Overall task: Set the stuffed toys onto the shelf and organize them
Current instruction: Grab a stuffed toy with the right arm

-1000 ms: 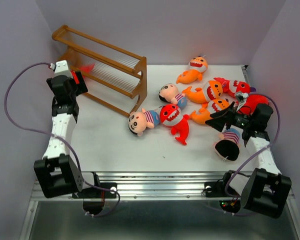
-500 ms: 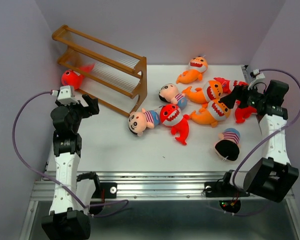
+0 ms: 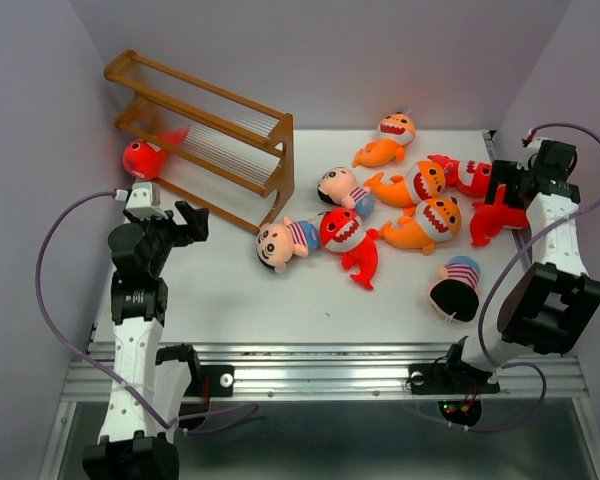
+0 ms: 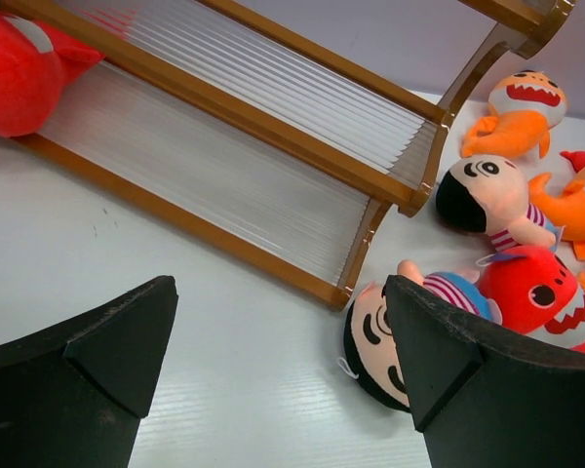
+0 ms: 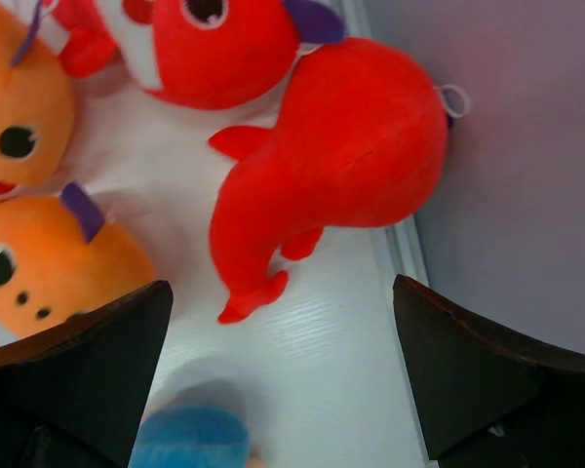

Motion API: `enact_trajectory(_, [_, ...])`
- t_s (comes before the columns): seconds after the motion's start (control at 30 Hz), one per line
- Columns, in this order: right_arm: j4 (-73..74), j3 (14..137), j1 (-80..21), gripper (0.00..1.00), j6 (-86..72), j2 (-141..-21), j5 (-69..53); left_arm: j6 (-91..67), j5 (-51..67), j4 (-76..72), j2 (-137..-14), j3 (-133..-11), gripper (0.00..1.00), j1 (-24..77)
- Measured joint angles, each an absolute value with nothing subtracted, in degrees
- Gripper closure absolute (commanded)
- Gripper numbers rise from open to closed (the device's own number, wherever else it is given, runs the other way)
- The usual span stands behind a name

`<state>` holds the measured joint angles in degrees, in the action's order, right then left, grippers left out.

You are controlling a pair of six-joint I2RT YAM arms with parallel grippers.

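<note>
Both the left gripper [image 4: 280,292] and right gripper [image 5: 283,292] are released and empty, and the right, above a red shark [image 5: 341,146] beside the wall [image 5: 526,146], may scrape that wall descending.

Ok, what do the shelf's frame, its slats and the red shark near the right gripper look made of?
Shelf frame: likely wood, brown, smooth with a slight sheen. Slats: thin pale rods, faintly translucent, probably plastic, though that is uncertain. Red shark: soft plush fabric, matte and fuzzy, with a small sewn loop.
</note>
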<state>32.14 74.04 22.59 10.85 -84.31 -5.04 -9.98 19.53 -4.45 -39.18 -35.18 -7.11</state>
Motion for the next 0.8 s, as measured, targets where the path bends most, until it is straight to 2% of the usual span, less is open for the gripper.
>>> enact_trajectory(0.17, [30.89, 81.47, 23.20, 0.00, 11.88, -92.92, 1.52, -9.98, 19.44, -4.45, -38.04, -35.18, 0.01, -6.48])
enact_trajectory(0.5, [28.80, 85.97, 23.57, 0.02, 16.03, -101.91, 3.90, -9.96, 19.42, -4.45, -37.85, -35.18, 0.01, -5.61])
enact_trajectory(0.7, [27.42, 86.00, 23.99, 0.11, 18.09, -106.02, 4.34, -9.96, 19.25, -4.43, -38.33, -35.18, 0.02, -5.61])
enact_trajectory(0.8, [26.22, 85.97, 23.99, 0.21, 18.92, -107.35, 4.38, -9.96, 19.31, -4.45, -38.68, -35.18, 0.02, -5.58])
